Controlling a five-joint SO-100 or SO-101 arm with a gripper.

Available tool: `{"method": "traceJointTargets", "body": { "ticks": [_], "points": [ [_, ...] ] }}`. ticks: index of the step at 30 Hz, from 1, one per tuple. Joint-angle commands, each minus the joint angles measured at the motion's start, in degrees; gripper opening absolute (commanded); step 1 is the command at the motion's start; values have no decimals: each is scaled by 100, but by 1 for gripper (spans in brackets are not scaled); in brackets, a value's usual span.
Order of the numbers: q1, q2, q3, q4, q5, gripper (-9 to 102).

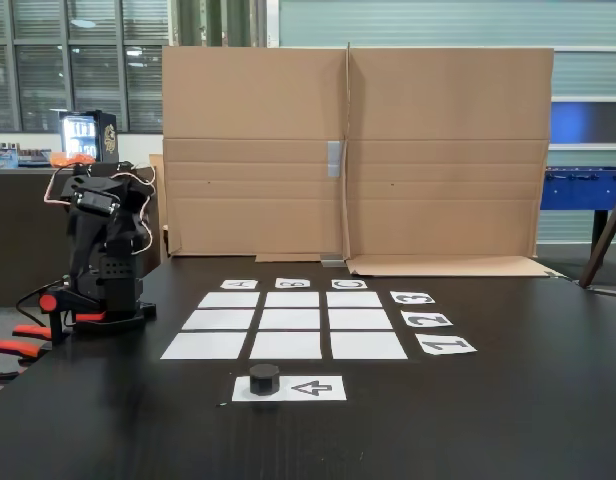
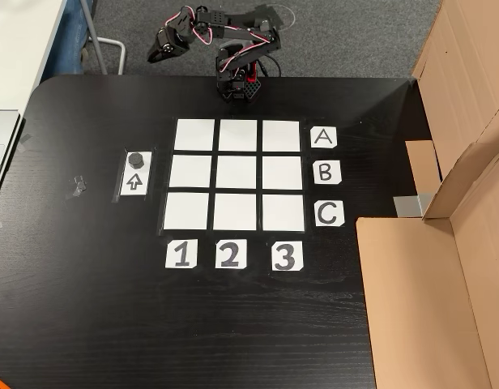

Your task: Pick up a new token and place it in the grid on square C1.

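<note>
Black, a small hexagonal token (image 1: 264, 379) is seen ungrasped on the arrow sheet (image 1: 313, 388); the hand (image 2: 156, 53), shut and empty, must first be brought to it.

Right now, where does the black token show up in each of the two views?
Fixed view: the token sits low and centre, on the left end of the arrow sheet, nearer the camera than the grid.
Other view: the token sits left of the grid, on the upper end of the arrow sheet.
Shared landmark: the printed arrow beside the token.
</note>
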State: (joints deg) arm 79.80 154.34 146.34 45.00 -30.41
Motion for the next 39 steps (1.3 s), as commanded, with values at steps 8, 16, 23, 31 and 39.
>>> {"method": "traceJointTargets", "body": {
  "ticks": [8, 16, 23, 31, 39],
  "points": [
    [-519, -1099, -396, -1178, -1081, -1],
    [-756, -2030, -580, -2399, -1749, -1],
    [-888, -2610, -800, -3041, -2180, 0],
    [-1099, -2979, -923, -3041, -2417, 16],
    [-1494, -3419, -923, -3111, -2733, 22]
  ]
}}
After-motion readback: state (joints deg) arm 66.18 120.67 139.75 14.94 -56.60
